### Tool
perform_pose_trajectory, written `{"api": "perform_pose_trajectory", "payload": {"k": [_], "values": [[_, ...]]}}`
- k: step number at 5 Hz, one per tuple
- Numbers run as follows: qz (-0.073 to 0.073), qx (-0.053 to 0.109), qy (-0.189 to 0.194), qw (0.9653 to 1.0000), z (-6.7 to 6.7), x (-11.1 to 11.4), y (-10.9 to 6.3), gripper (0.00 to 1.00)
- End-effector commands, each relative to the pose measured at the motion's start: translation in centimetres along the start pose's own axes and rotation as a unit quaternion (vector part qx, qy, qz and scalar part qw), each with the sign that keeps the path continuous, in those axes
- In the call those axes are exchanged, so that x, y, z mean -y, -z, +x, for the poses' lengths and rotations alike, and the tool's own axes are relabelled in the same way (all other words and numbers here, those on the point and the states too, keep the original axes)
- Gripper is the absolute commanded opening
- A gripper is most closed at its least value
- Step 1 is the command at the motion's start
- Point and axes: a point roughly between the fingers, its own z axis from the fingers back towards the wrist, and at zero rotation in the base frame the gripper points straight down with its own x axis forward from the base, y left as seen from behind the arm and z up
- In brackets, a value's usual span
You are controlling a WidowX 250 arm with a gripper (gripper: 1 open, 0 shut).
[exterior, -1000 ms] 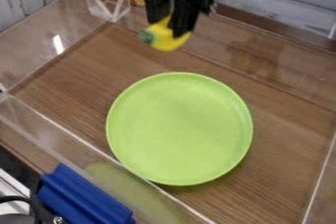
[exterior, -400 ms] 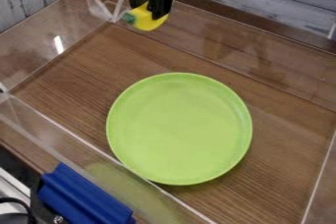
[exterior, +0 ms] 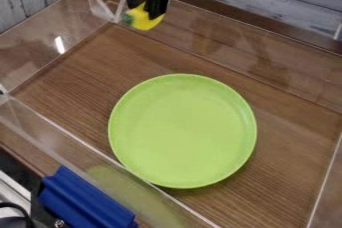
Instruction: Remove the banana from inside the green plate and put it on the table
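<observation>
One black gripper at the far left corner of the brown wood-grain counter, pointing down, fingers pinching the small curved yellow toy banana. Banana with dark green tip at its left end, close above the counter surface, contact with it not discernible. Large round lime-green plastic plate bare, well apart, nearer the camera. Clear acrylic walls around the edges.
</observation>
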Motion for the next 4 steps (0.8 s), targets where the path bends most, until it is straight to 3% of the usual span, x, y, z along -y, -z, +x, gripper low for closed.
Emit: {"api": "perform_pose_trajectory", "payload": {"k": [1, 4], "values": [[0.018, 0.031, -0.004, 0.9994, 1.4, -1.8, -1.1, 0.0], [0.025, 0.025, -0.008, 0.9993, 3.3, -4.6, 2.1, 0.0]]}}
